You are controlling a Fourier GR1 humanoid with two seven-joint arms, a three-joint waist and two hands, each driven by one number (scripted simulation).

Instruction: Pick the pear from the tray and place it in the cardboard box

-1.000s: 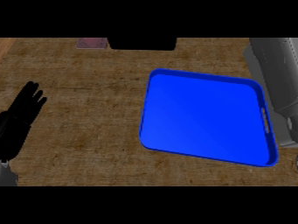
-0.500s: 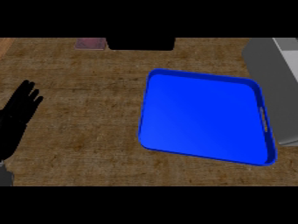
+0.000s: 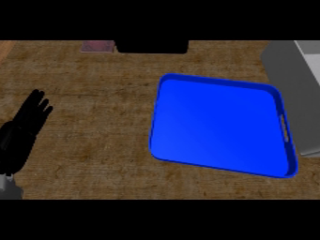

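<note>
Kitchen-type setting. Brown wood-grain desk fills view. Grey cardboard box set at right edge. Blue serving tray with side handle slot lies on desk just beside it.

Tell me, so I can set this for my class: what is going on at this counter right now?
Nothing is being handled at this moment. The blue tray lies on the wooden counter with no pear showing on it. The left hand rests open at the view's left edge, fingers straight. The right hand is out of view, and the cardboard box shows at the right edge.
</note>
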